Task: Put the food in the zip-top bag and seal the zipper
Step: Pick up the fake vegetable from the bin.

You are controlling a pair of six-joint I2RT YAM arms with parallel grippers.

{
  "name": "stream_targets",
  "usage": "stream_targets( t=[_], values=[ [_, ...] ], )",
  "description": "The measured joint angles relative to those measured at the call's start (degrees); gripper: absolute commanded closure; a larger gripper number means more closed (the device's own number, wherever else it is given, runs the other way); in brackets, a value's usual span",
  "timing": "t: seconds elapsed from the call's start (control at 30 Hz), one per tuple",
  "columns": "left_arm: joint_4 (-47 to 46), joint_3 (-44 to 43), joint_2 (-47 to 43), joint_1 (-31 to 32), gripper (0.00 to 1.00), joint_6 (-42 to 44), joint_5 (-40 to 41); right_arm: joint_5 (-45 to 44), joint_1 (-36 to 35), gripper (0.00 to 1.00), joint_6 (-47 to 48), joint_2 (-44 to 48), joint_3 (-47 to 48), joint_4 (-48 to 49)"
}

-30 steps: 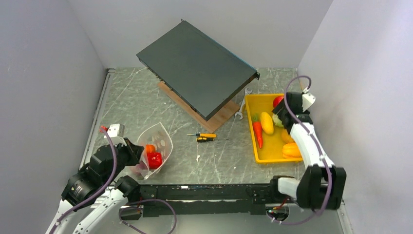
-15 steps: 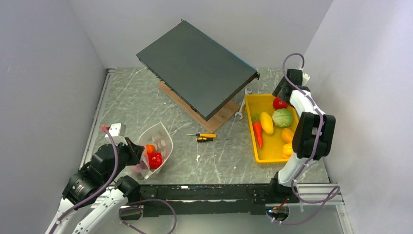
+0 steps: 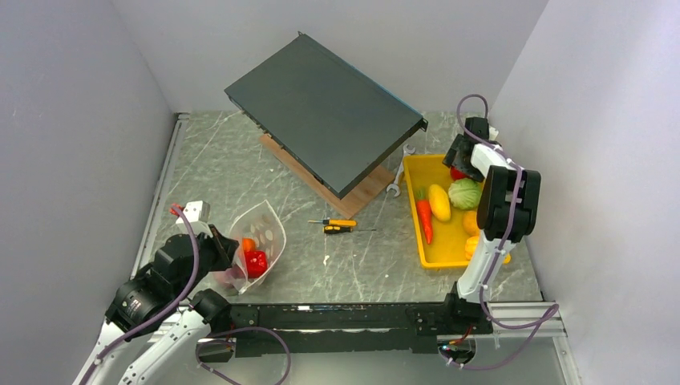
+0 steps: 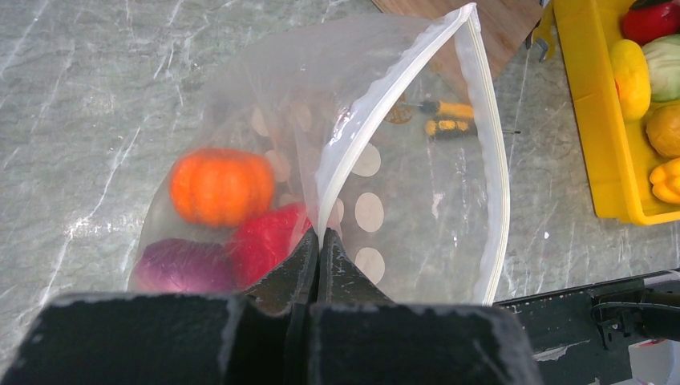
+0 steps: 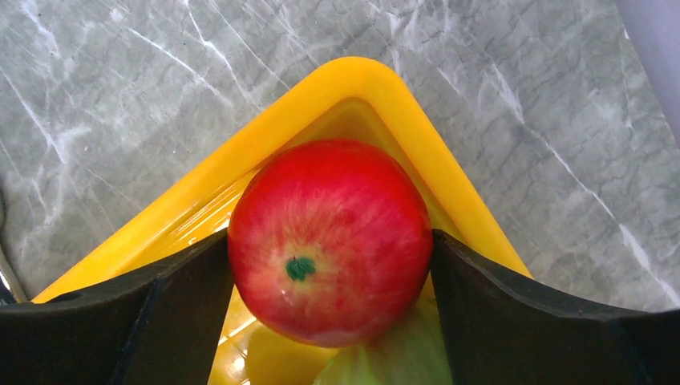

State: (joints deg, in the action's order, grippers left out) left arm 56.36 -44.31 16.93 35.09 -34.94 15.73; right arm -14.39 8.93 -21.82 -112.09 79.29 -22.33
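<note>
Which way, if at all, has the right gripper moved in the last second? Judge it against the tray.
Yes. The right gripper moved along the tray from its middle to its far corner, and now straddles the apple.

Blk/white arms (image 3: 505,200), purple cables (image 3: 194,257); jaws blk.

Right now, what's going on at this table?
The left gripper pinches the rim of the zip-top bag, holding its mouth open; an orange pumpkin, a red pepper and a purple piece lie inside. The right gripper straddles a red apple in a corner of the yellow tray, fingers close on both sides; whether it grips is unclear.
</note>
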Motion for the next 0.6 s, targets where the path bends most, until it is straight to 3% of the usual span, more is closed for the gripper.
stream_targets(
  t=[0.37,0.6],
  values=[
    [0.0,0.0,0.0,0.0,1.0,0.02,-0.02,0.42,0.04,0.61,0.52,0.0,0.72,-0.63],
    [-0.04,0.0,-0.13,0.0,1.0,0.04,-0.11,1.53,-0.52,1.0,-0.72,13.6,-4.02,-0.61]
  ],
)
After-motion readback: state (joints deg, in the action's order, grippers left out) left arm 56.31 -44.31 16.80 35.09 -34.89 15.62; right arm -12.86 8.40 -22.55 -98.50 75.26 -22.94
